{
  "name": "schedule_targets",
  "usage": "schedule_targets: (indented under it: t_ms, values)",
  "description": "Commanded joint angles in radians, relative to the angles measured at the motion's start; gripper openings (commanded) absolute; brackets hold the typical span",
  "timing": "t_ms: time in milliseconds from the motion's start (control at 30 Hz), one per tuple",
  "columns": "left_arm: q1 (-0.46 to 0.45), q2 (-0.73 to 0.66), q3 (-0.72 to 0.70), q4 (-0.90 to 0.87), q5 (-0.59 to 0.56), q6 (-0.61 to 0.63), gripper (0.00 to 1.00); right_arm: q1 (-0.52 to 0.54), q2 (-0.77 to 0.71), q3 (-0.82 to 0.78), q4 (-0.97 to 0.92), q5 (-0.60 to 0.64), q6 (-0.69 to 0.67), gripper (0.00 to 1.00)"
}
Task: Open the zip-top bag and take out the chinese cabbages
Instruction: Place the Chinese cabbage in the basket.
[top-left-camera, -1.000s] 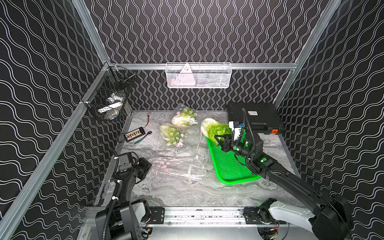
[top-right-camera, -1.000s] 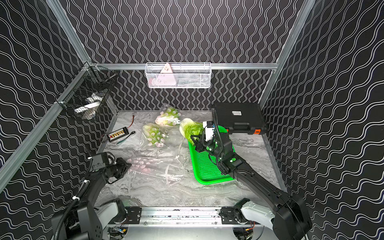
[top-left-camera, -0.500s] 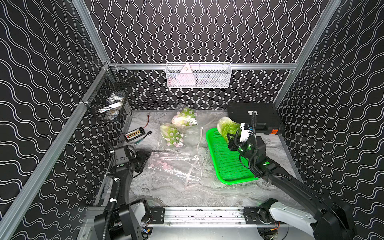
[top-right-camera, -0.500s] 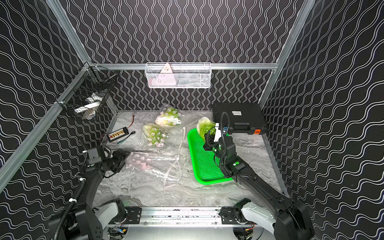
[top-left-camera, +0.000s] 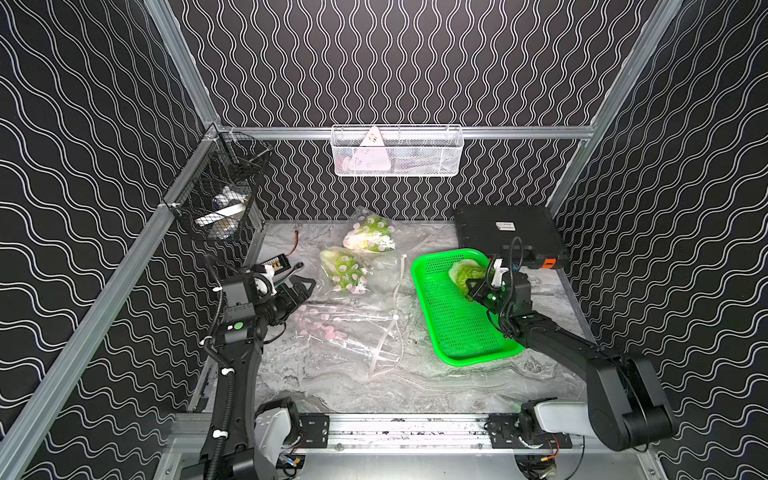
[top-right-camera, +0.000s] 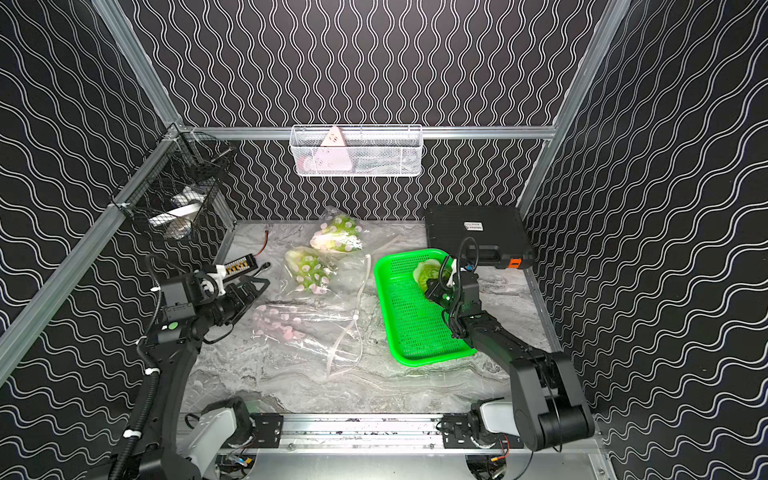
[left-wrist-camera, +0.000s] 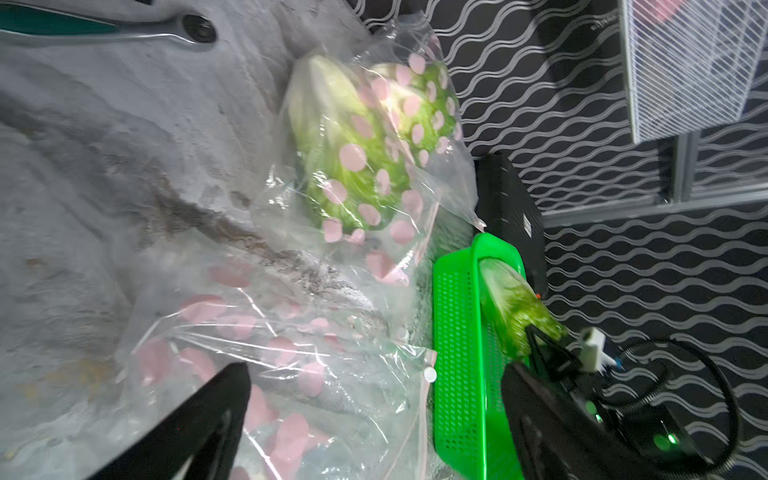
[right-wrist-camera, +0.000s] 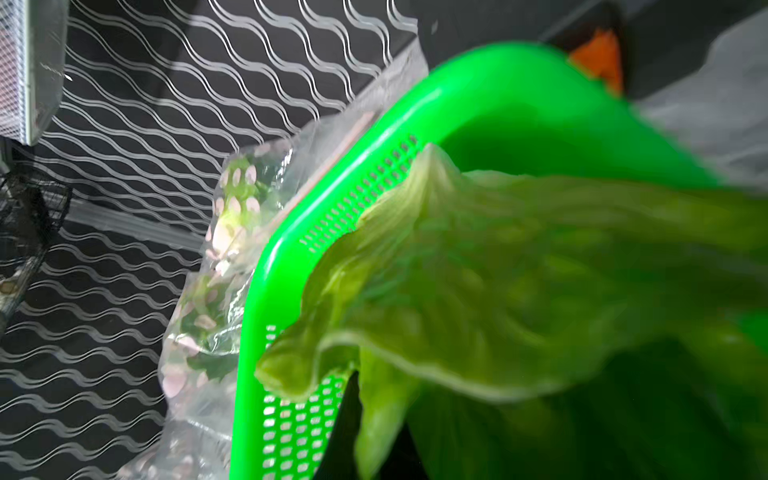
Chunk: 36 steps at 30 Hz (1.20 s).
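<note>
Chinese cabbage (top-left-camera: 462, 271), leaf end pinched by right gripper (top-left-camera: 474, 286), seemingly points base away; left gripper (top-left-camera: 300, 293) spread.

**Both top views:** you get sharp focus and even light from overhead. The marble tabletop (top-left-camera: 415, 386) is bright and the walls are dark.
**Green tray (top-left-camera: 453, 328):** a thin, soft shadow lies under its near edge.
**Zip-top bag (top-left-camera: 345, 332), just beside the tray:** white glare streaks show on the film.
**Left wrist view:** your tabletop away from the tray washes out pale, and the bag creases glint.
**Right wrist view:** the cabbage (right-wrist-camera: 498, 270) in front of the tray rim is smeared and out of focus. The rim is oversaturated, and the wall behind it is crisper.
</note>
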Motion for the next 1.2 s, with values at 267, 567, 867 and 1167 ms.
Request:
schedule_targets:
  t_ms: [267, 567, 867, 1167]
  values:
    - [-0.41, 0.145, 0.032, 0.098, -0.087, 0.087, 0.95, -0.003, 0.125, 0.013, 0.105, -0.052, -0.009, 0.43]
    - [-0.57, 0.286, 0.036, 0.177, -0.219, 0.006, 0.89, -0.005, -0.029, 0.195, -0.471, 0.017, -0.132, 0.77]
    - [-0.631, 0.475, 0.075, 0.41, -0.325, -0.222, 0.89, -0.005, -0.123, 0.332, -0.722, -0.011, -0.251, 0.88]
    - [-0.697, 0.645, 0.077, 0.596, -0.346, -0.37, 0.9, -0.005, -0.217, 0.331, -0.703, -0.111, -0.296, 0.8]
